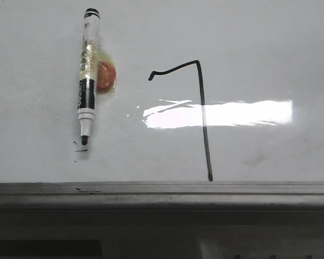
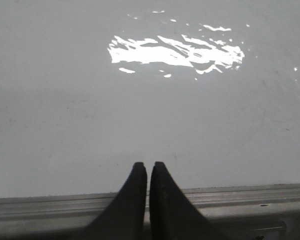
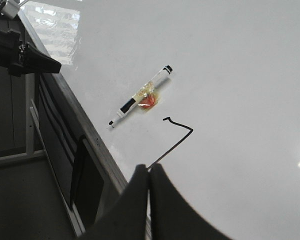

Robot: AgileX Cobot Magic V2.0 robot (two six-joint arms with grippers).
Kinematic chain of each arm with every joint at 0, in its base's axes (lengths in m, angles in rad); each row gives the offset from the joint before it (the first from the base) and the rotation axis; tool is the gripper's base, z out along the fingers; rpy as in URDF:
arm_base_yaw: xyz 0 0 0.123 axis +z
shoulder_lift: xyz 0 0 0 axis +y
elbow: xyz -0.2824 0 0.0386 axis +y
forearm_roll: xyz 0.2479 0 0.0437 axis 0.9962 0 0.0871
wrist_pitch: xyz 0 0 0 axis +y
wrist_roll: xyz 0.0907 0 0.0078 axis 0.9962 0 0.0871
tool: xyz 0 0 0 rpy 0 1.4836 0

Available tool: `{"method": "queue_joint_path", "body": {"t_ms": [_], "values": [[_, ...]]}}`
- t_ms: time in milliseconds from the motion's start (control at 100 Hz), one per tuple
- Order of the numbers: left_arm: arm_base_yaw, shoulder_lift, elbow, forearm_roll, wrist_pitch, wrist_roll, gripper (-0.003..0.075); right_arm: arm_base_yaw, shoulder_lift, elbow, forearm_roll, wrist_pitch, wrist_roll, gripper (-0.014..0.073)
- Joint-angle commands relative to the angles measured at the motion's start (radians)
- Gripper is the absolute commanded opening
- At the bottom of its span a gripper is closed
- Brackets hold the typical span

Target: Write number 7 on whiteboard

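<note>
Both claws clenched on nothing; the 7 looks done.

My right claw and left claw hang shut at the whiteboard's near rim. The number 7 stands mid-board, the marker lying well to its left. I judge nothing remains but staying clear. My left wrist view shows bare board only.

Glossy whiteboard, black number 7 drawn near its rim, uncapped marker lying beside it over an orange patch, right gripper fingers pressed together
</note>
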Motion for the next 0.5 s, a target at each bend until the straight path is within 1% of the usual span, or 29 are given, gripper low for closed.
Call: {"method": "queue_joint_path", "body": {"t_ms": [0,280,350,390,430,490], "values": [[0.004,-0.029,0.024,-0.011,-0.040,-0.011,-0.0020,-0.006,0.013,-0.022,-0.004,-0.074,-0.002,-0.0044],[0.004,-0.029,0.024,-0.011,-0.040,-0.011,-0.0020,-0.006,0.013,-0.022,-0.004,-0.071,-0.002,-0.0044],[0.004,-0.029,0.024,-0.011,-0.040,-0.011,-0.0020,-0.015,0.013,-0.007,-0.058,-0.063,-0.002,-0.0044],[0.004,-0.029,0.024,-0.011,-0.040,-0.011,-0.0020,-0.036,0.013,0.008,-0.107,-0.072,-0.002,-0.0044],[0.004,-0.029,0.024,-0.011,-0.040,-0.011,-0.0020,-0.073,0.013,0.032,-0.124,-0.107,-0.002,-0.0044],[0.004,-0.029,0.024,-0.011,-0.040,-0.011,-0.0020,-0.146,0.017,0.081,-0.124,-0.218,0.035,-0.0044]]}}
